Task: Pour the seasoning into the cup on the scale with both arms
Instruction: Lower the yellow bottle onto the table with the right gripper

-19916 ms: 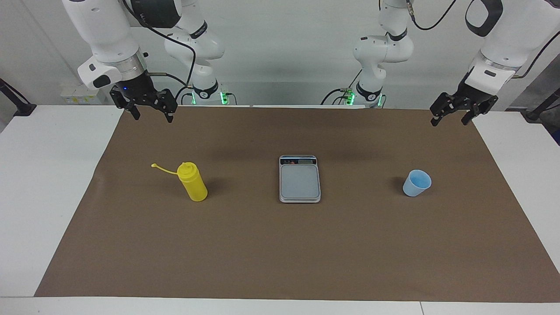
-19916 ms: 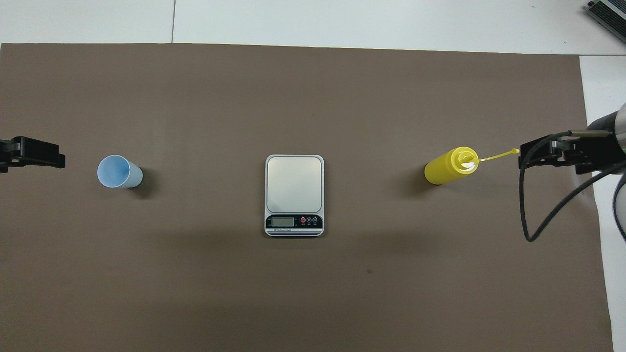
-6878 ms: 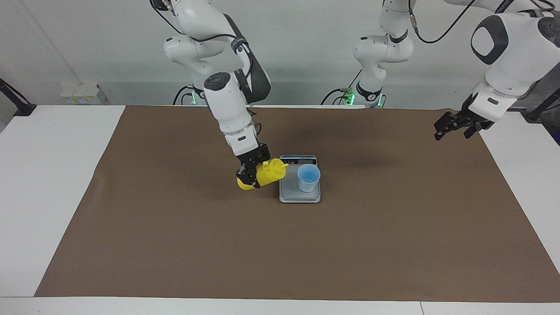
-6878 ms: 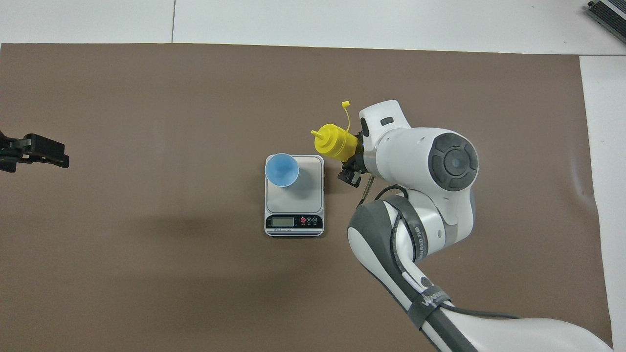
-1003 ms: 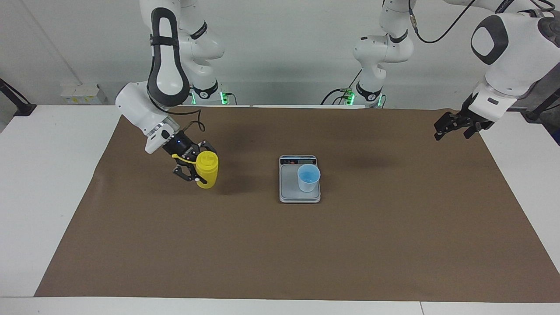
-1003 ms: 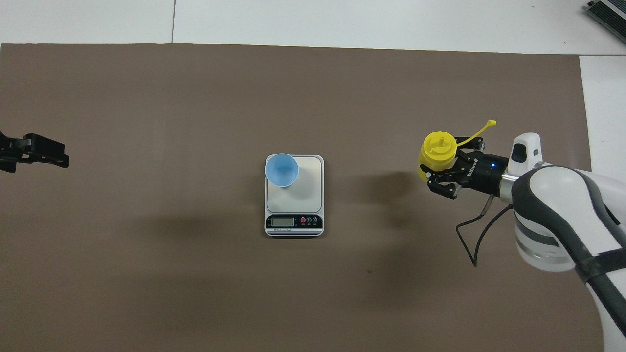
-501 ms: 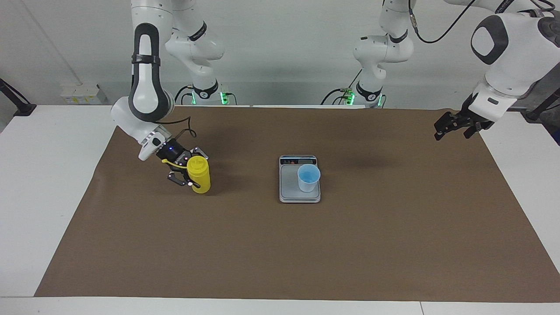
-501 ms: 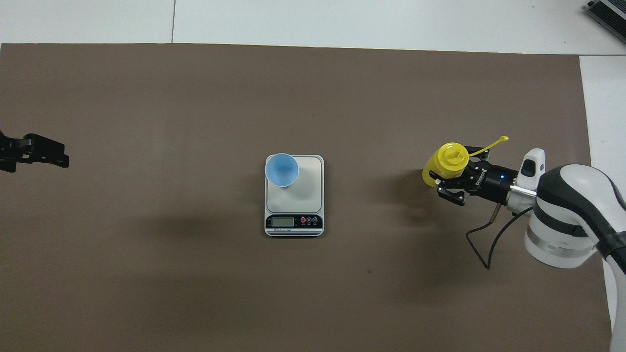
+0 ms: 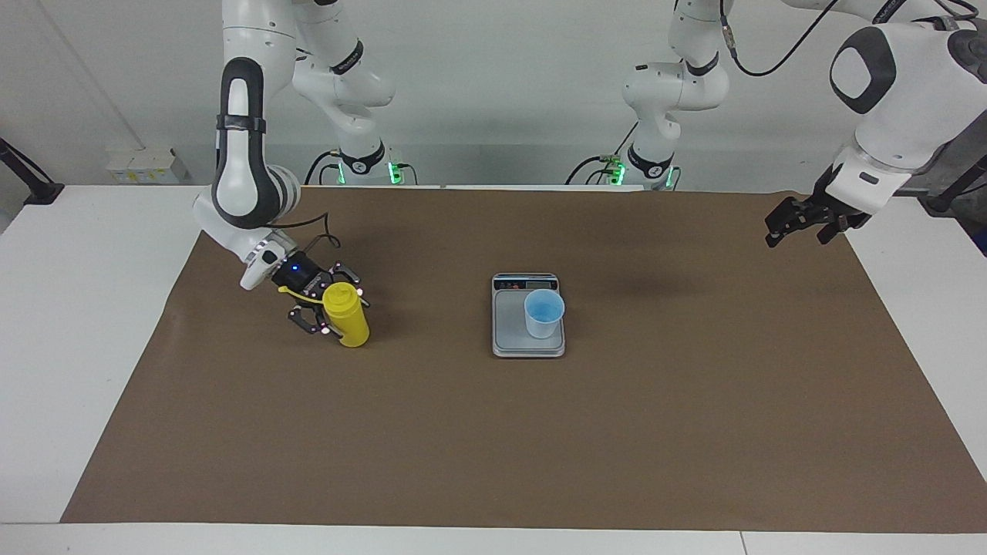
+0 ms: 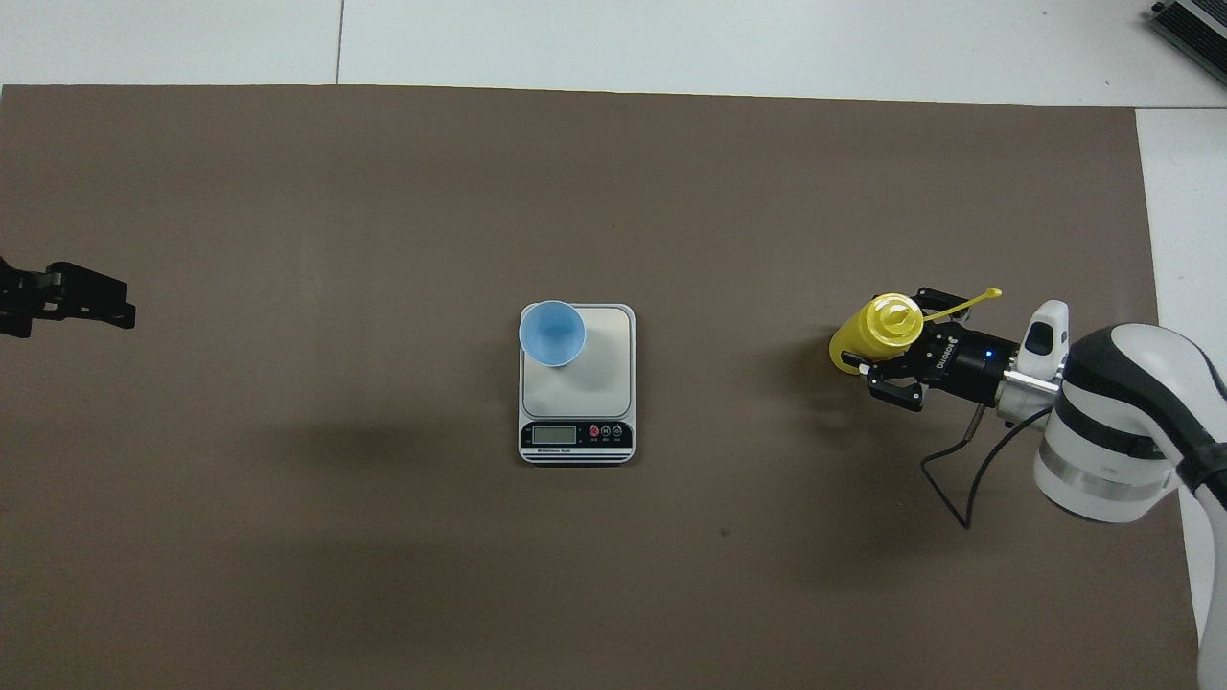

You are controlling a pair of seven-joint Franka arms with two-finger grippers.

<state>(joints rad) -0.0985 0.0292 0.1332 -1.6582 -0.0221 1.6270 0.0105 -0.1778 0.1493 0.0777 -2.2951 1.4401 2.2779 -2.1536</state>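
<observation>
Set-down step: seasoning (image 9: 345, 314) stands on desk (image 9: 432, 432) toward right arm's end, right tool (image 9: 324, 302) straddling it, grip state unclear; cup (image 9: 544, 312) on scale (image 9: 510, 333); left tool (image 9: 802, 219) open, waiting; next, retract clear.

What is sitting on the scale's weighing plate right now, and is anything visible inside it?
The light-blue cup stands upright on the scale, at the plate's corner farthest from the display. Its open mouth shows only blue interior; no seasoning can be made out. The plate beneath the cup is covered.

Brown mat (image 9: 493, 432) covers white table (image 9: 77, 347); grey wall (image 9: 501, 92) at robots' end.
</observation>
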